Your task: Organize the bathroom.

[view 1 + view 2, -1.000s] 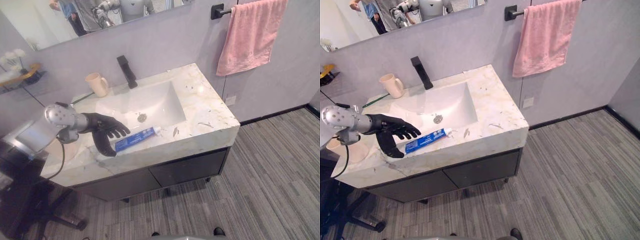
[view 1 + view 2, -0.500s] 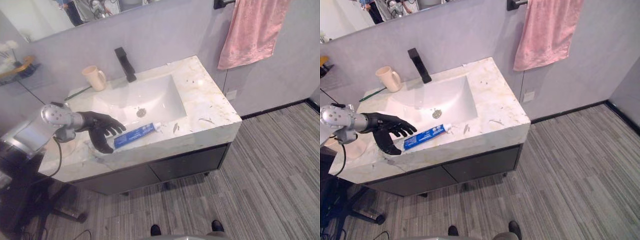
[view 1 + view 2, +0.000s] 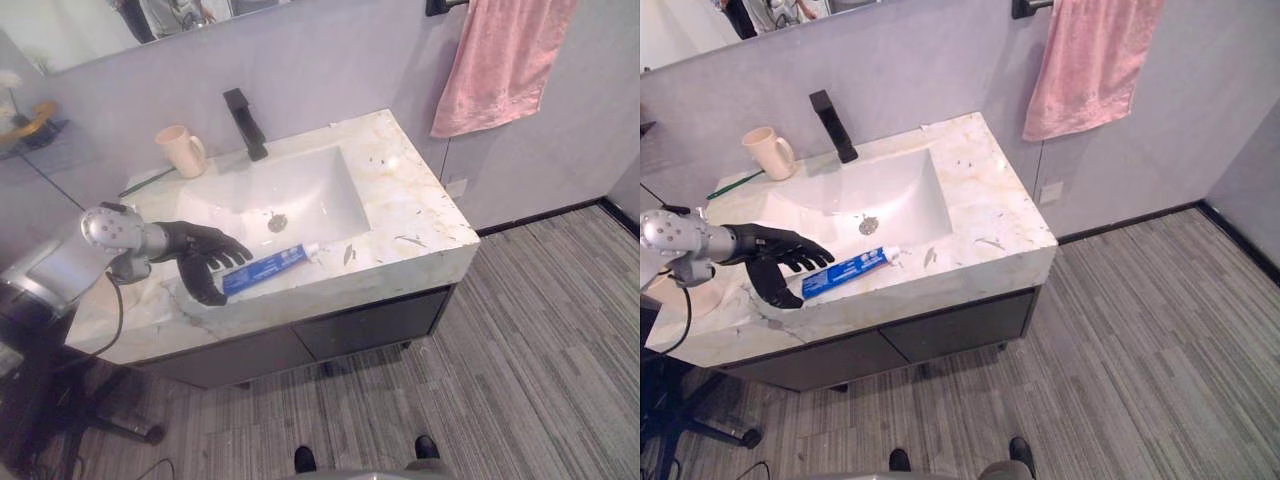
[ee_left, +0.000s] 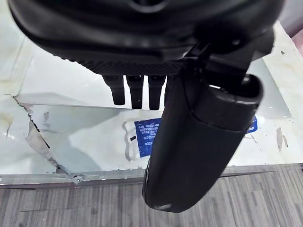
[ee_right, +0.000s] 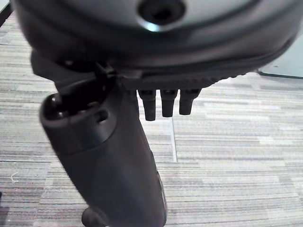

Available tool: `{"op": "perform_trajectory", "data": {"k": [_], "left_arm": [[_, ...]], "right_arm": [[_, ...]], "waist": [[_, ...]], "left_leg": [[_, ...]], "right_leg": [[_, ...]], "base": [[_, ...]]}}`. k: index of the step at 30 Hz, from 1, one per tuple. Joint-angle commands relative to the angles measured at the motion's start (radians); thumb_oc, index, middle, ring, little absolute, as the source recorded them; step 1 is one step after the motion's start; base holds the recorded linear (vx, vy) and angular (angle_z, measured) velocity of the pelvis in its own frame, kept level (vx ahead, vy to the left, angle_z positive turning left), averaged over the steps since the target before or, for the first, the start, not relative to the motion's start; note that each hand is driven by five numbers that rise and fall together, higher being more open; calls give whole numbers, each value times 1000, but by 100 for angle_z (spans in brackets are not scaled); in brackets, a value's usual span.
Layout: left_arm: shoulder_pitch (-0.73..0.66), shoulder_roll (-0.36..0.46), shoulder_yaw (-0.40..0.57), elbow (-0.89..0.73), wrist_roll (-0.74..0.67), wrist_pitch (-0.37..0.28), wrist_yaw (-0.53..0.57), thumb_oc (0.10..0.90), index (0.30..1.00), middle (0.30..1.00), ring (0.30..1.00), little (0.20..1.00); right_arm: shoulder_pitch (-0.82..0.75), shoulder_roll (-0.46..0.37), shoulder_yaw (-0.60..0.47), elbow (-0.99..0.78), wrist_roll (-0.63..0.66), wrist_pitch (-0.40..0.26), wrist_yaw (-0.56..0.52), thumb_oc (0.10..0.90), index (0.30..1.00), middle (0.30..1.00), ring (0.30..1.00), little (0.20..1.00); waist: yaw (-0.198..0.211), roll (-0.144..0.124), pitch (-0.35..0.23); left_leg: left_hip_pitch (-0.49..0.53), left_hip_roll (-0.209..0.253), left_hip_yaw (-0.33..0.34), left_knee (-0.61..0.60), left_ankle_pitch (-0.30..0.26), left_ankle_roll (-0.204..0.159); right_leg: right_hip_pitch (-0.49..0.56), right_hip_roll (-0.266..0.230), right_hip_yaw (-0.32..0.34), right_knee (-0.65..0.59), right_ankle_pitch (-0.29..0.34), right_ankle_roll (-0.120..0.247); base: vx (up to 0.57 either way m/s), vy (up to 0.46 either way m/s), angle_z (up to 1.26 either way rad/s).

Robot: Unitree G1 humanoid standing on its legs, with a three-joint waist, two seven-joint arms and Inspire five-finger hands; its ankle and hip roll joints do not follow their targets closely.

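Note:
A blue toothpaste tube point(image 3: 264, 271) lies flat on the marble counter point(image 3: 420, 215) along the front rim of the white sink point(image 3: 300, 195). My left hand point(image 3: 200, 262) hovers over the tube's left end, open, with fingers spread above it and the thumb hanging down near the counter's front edge. In the left wrist view the tube point(image 4: 147, 138) shows just past the fingers point(image 4: 135, 90), untouched. My right hand point(image 5: 118, 156) is open over the striped floor, holding nothing.
A beige mug point(image 3: 183, 151) stands at the back left beside a black faucet point(image 3: 243, 122). A thin green toothbrush point(image 3: 148, 181) lies left of the sink. A pink towel point(image 3: 500, 60) hangs on the wall at the right. Small debris point(image 3: 349, 255) dots the counter.
The camera has shifted a little. My left hand stays over the tube's left end, its fingers slightly closer to the tube; the tube has not moved.

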Motion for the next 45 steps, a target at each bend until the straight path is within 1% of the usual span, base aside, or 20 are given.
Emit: {"op": "perform_trajectory", "data": {"k": [1,13,24,28,37,39,41,43,45], "left_arm": [[-145,114,128,22,14,-29,25,800,900,900,900,900],[-138,126,140,-41,21,-26,-2,800,900,900,900,900],[-159,135,110,-57,74,-20,-75,800,900,900,900,900],[-163,146,97,-60,109,-40,-101,800,900,900,900,900],[-178,163,73,-72,154,-66,-111,800,900,900,900,900],[-178,163,74,-74,156,-64,-110,800,900,900,900,900],[-168,165,83,-82,153,-48,-113,800,900,900,900,900],[-157,161,93,-88,147,-27,-120,800,900,900,900,900],[-122,154,123,-98,141,4,-128,800,900,900,900,900]], "right_arm": [[29,-68,5,-2,8,46,-39,800,900,900,900,900],[46,-71,11,-57,6,71,-37,800,900,900,900,900],[46,-80,19,-87,4,92,-38,800,900,900,900,900],[52,-87,22,-108,-1,100,-40,800,900,900,900,900],[56,-97,31,-145,-22,108,-56,800,900,900,900,900],[58,-98,33,-151,-22,105,-58,800,900,900,900,900],[60,-98,35,-164,-26,111,-62,800,900,900,900,900],[61,-96,36,-167,-27,111,-64,800,900,900,900,900],[64,-91,33,-172,-29,113,-68,800,900,900,900,900]], "waist": [[-8,23,-19],[-13,18,-19],[-16,20,-14],[-19,20,-11],[-21,17,-6],[-22,15,-3],[-22,16,0],[-20,14,1],[-17,13,1]], "left_leg": [[23,53,46,30,-25,27],[25,56,52,34,-26,25],[19,55,49,37,-27,25],[19,53,48,37,-28,26],[16,54,47,42,-29,26],[16,56,47,44,-29,26],[15,55,45,45,-29,25],[14,55,44,45,-30,26],[15,54,40,44,-29,27]], "right_leg": [[-66,-47,-3,89,-43,22],[-63,-46,0,89,-42,22],[-68,-47,1,91,-43,22],[-69,-47,2,91,-44,22],[-70,-45,5,94,-45,20],[-70,-45,4,96,-45,20],[-72,-45,5,97,-46,20],[-71,-45,4,97,-46,20],[-70,-44,4,97,-47,19]], "base": [[0,0,0],[1,-1,-1],[0,0,0],[0,0,0],[0,0,0],[0,0,0],[0,0,0],[0,0,0],[0,0,0]]}}
